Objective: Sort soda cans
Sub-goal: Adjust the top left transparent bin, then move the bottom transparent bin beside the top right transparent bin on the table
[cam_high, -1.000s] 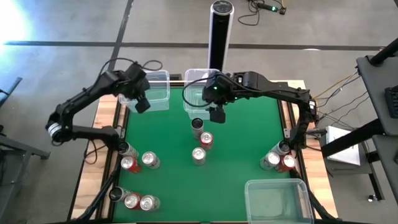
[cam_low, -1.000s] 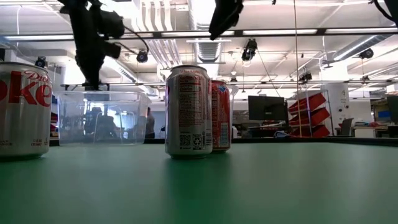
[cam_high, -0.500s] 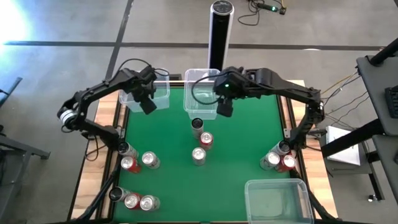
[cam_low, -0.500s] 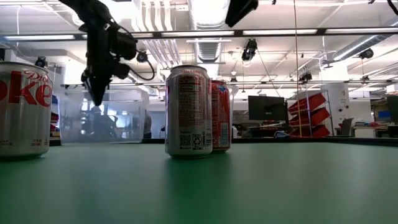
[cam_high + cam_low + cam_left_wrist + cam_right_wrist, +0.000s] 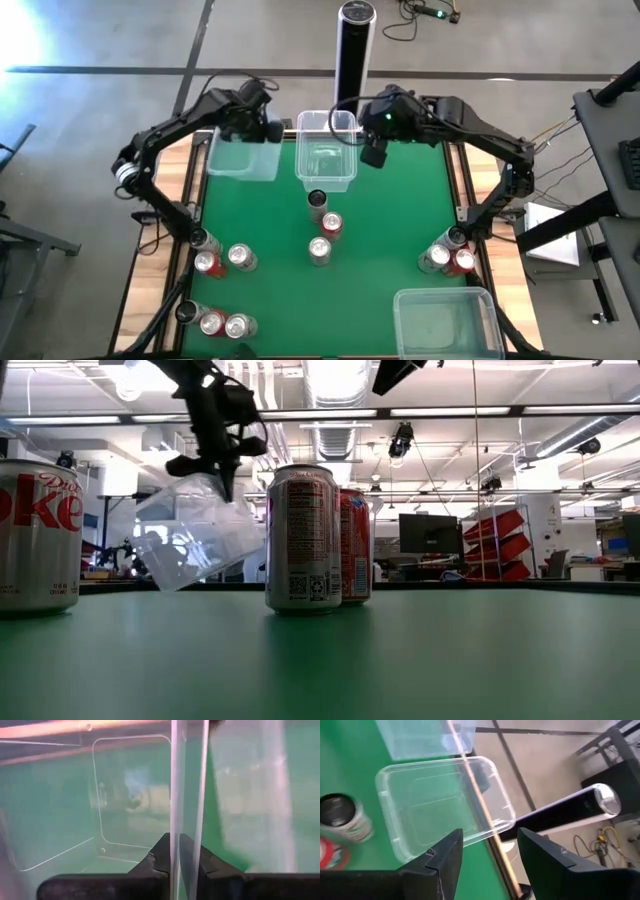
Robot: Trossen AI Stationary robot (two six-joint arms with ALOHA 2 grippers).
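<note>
The left gripper (image 5: 272,128) is at the far left of the green tabletop (image 5: 400,220), its jaws closed on the thin wall of a clear rectangular plastic tub (image 5: 243,157); the low view shows this tub (image 5: 195,535) tilted and lifted off the surface, and the left wrist view shows the wall pinched between the two dark fingers (image 5: 161,856). The right gripper (image 5: 375,155) hangs above the far middle of the tabletop, just beside a second clear rectangular plastic tub (image 5: 327,150) that rests flat; its jaws stand apart with nothing between them, as the right wrist view shows. The soda cans sit in groups: a dark-topped silver can (image 5: 317,202), a red can (image 5: 331,225) and a silver can (image 5: 319,250) in a line near the middle, three cans (image 5: 215,256) near the left edge, three more (image 5: 213,321) at the near left corner, and three cans (image 5: 447,254) by the right edge. A third clear plastic tub (image 5: 445,320) lies at the near right corner. A tall black post with a silver cap (image 5: 354,45) stands behind the tabletop.
</note>
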